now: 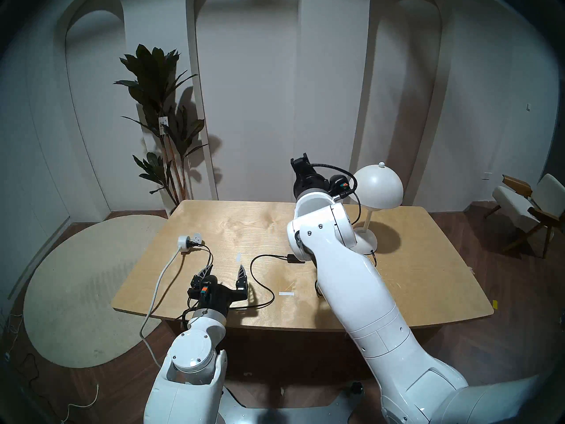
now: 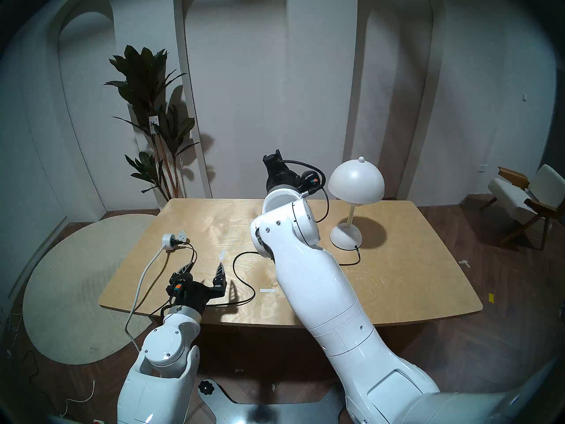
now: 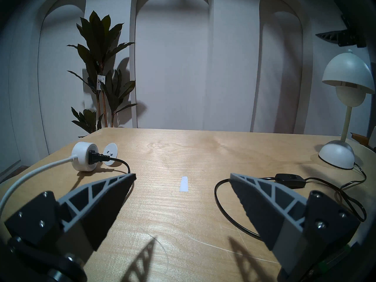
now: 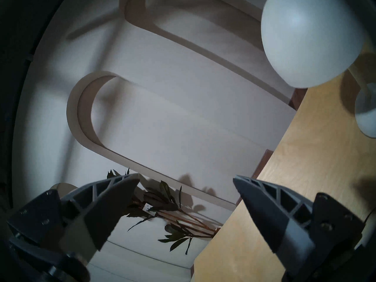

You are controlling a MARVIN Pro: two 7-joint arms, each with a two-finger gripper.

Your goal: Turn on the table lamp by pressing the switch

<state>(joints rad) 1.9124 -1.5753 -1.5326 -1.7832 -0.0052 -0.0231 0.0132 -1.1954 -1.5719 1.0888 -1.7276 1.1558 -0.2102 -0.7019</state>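
Switch (image 3: 290, 180) lies untouched on the table (image 1: 428, 291), left of the lamp (image 1: 378, 184); both grippers, left (image 1: 224, 269) and right (image 4: 186, 180), gape empty.

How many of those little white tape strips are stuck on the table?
2. One tape strip lies mid-table, just beyond the left gripper; the other strip lies nearer the front edge, beside the right arm. That arm may hide more.
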